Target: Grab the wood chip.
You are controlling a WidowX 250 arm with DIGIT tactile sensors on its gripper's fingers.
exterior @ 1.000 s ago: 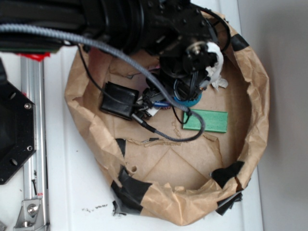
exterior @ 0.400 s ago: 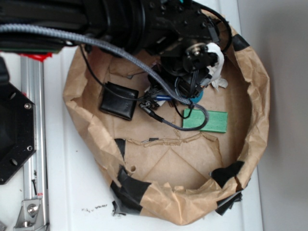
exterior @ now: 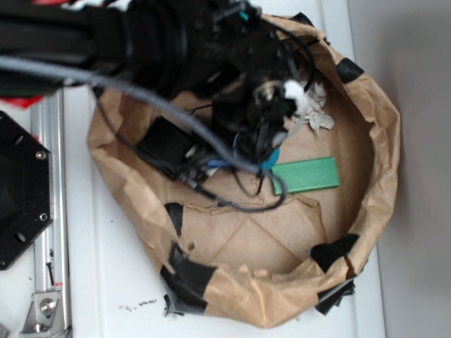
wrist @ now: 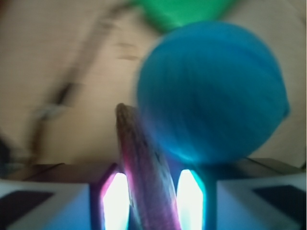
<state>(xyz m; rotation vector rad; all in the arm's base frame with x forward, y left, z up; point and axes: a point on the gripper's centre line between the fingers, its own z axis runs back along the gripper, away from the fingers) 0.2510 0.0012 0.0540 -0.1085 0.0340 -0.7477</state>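
In the wrist view the wood chip (wrist: 144, 163), a long dark brown sliver tinted pink by the finger lights, stands between my two fingers, and my gripper (wrist: 152, 203) is shut on it. A blue ball (wrist: 211, 91) sits just beyond and to the right of the chip's tip. In the exterior view my gripper (exterior: 264, 151) hangs over the middle of the brown paper nest (exterior: 380, 183), left of the green block (exterior: 306, 174). There the arm hides the chip.
A flat black pad (exterior: 163, 144) lies at the nest's left, partly under the arm and its grey cable (exterior: 232, 204). Crumpled white paper (exterior: 313, 113) lies at the back. Black tape patches mark the nest's rim. A metal rail (exterior: 46, 211) runs along the left.
The arm has swung to the front and left and looks larger, closer to the camera. The green block now lies slightly tilted, and the paper nest has shifted a little.
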